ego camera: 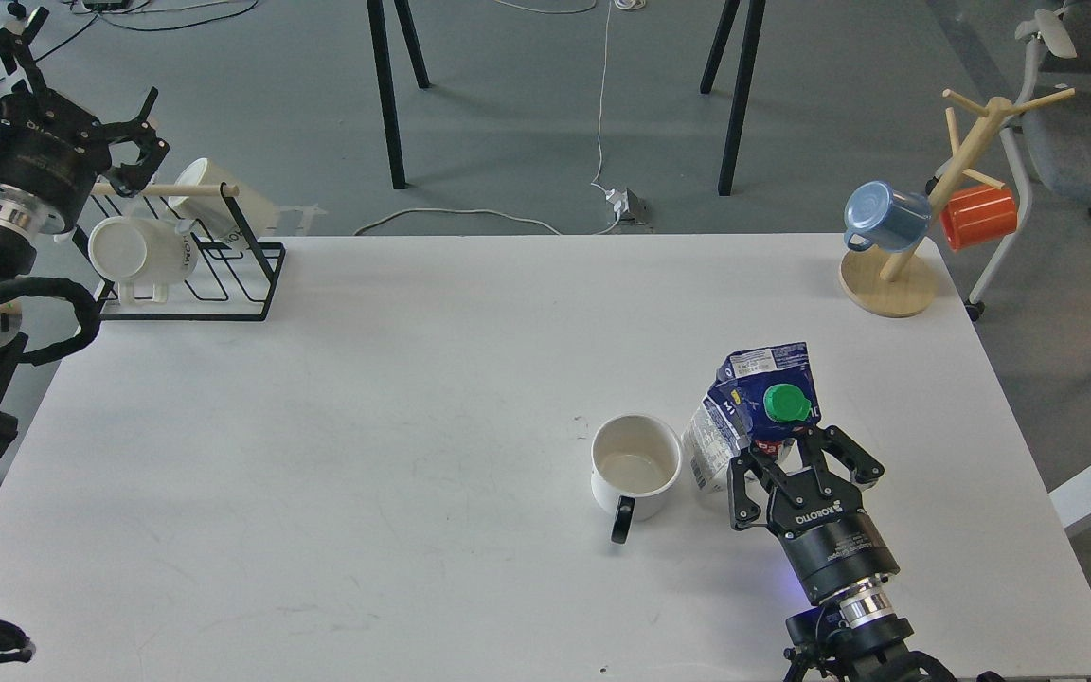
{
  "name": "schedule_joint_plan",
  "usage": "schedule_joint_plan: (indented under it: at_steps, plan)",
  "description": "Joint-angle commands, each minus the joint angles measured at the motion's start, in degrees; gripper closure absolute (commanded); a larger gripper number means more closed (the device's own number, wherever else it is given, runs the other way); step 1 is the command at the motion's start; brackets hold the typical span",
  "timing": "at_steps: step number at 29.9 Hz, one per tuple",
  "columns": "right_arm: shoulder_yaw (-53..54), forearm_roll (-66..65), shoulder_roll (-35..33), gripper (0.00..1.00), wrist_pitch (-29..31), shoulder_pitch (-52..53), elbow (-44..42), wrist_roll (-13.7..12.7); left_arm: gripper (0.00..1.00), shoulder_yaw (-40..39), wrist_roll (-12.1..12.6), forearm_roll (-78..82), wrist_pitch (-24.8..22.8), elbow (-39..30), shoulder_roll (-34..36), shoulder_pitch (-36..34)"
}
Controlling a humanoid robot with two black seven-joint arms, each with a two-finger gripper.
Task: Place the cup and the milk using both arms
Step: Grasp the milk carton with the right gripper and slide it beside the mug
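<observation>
The cup [635, 464], a cream-white mug with a black loop handle pointing toward me, stands upright and empty right of the table's middle. The milk [756, 412], a dented blue and white carton with a green cap, is just right of the cup. My right gripper [796, 455] is shut on the carton's lower part; whether the carton rests on the table or hangs above it cannot be told. My left gripper [134, 128] is open and empty at the far left, raised beside the black mug rack, far from the cup.
A black wire rack [195, 270] with white mugs stands at the table's back left corner. A wooden mug tree [891, 279] holding a blue cup [877, 216] and an orange cup [978, 216] stands at the back right. The white table [366, 455] ends close behind my right arm.
</observation>
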Motion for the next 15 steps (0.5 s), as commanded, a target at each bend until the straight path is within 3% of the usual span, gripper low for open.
schedule_joint_plan:
  at_steps: [1,7,10,14,15]
  plan:
    - [-1.52,-0.46,1.35,0.56,0.00,1.07,-2.53,-0.05,0.01,0.01,-0.05,0.00,-0.09,0.00,0.23,0.01]
    - [-2.84,-0.55,1.88,0.53,0.00,1.78,-4.90,0.03,0.01,0.10,-0.05,0.00,-0.17,0.00,0.40,0.10]
    - [-2.93,-0.55,1.79,0.39,0.00,1.78,-5.70,-0.05,0.01,0.10,-0.05,0.08,-0.17,0.00,0.40,0.10]
    - [-2.84,-0.47,1.44,0.07,0.00,1.69,-5.70,-0.05,0.01,0.10,-0.05,0.09,-0.17,0.00,0.40,0.10]
    - [-2.76,-0.46,1.35,0.06,0.00,1.60,-5.79,-0.05,0.01,0.10,-0.05,0.09,-0.17,0.00,0.40,0.10]
